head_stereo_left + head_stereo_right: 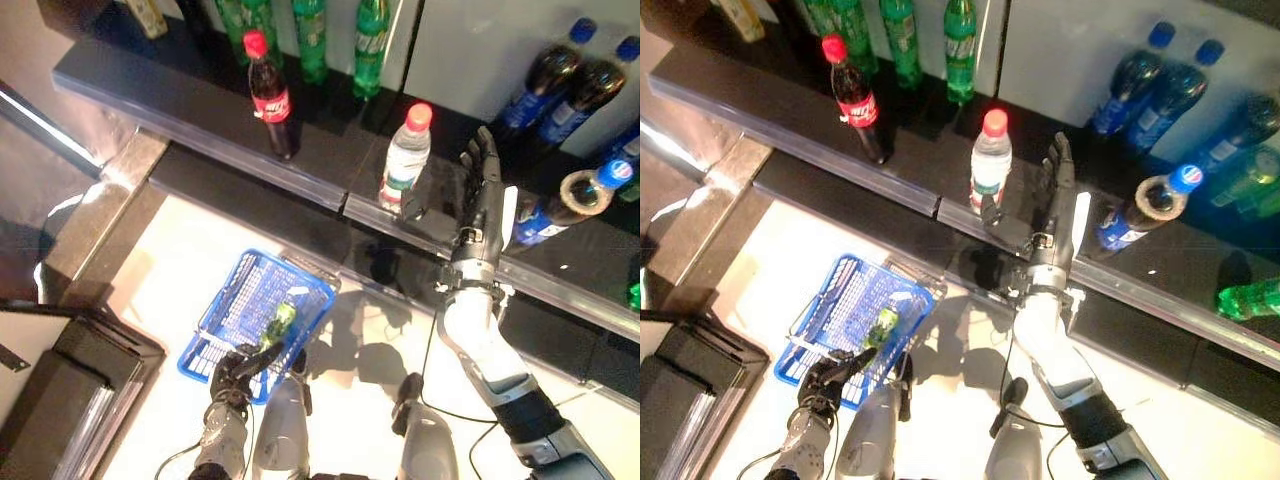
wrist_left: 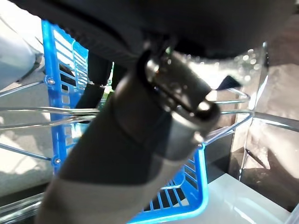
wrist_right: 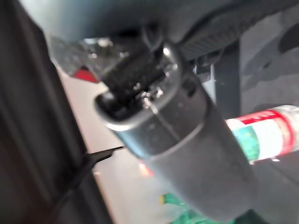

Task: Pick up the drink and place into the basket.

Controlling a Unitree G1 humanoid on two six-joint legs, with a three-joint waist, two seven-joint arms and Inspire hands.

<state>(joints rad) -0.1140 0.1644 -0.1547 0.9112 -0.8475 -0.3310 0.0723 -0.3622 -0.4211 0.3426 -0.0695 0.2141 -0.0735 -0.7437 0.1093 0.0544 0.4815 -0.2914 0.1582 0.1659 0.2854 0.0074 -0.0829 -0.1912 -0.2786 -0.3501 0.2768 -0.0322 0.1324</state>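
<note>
While the left hand (image 1: 238, 368) grips the blue basket (image 1: 232, 300) at lower left, the right hand (image 1: 484, 190), fingers straight and spread, stands just beside the clear red-capped bottle (image 1: 405, 158) upper centre on the dark shelf (image 1: 200, 110)

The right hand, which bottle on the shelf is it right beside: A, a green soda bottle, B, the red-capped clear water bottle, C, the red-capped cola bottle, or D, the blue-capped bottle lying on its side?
B: the right hand stands open, fingers straight, just beside the clear water bottle, not touching it.
</note>
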